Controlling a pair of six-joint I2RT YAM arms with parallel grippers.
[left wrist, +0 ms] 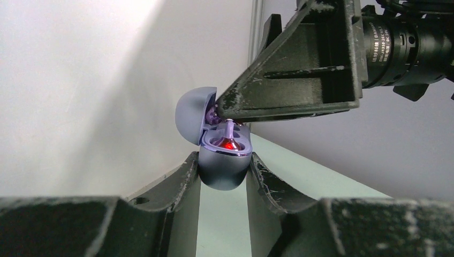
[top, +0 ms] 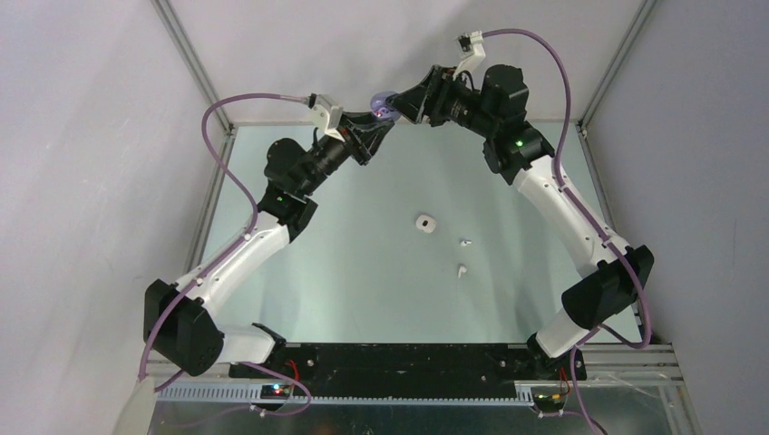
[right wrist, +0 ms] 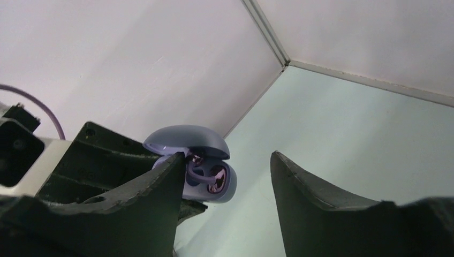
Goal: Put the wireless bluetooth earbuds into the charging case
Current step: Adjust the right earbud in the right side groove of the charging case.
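Both my arms are reaching up and toward the far end of the table (top: 363,263), elbows bent out, wrists meeting high in the middle. The left gripper (left wrist: 222,160) points upward and pinches the purple case (left wrist: 222,174) by its lower shell, one finger on each side. The lid is hinged open to the left. The right gripper (right wrist: 227,160) comes in from the opposite side with its jaws spread and nothing between them. Its left fingertip (right wrist: 174,163) sits right at the case mouth, just under the lid.

From the left wrist I see a purple earbud (left wrist: 229,131) standing in its well over a red glow. A second purple shape sits under the right fingertip, and I cannot tell whether it is seated.

There is white print on the right arm's black wrist barrel (left wrist: 399,45), too small for me to read.

Down on the table, well apart from the grippers, lie a white case (top: 423,222) and two white earbuds (top: 466,243), both loose beside it. Nothing blocks them.
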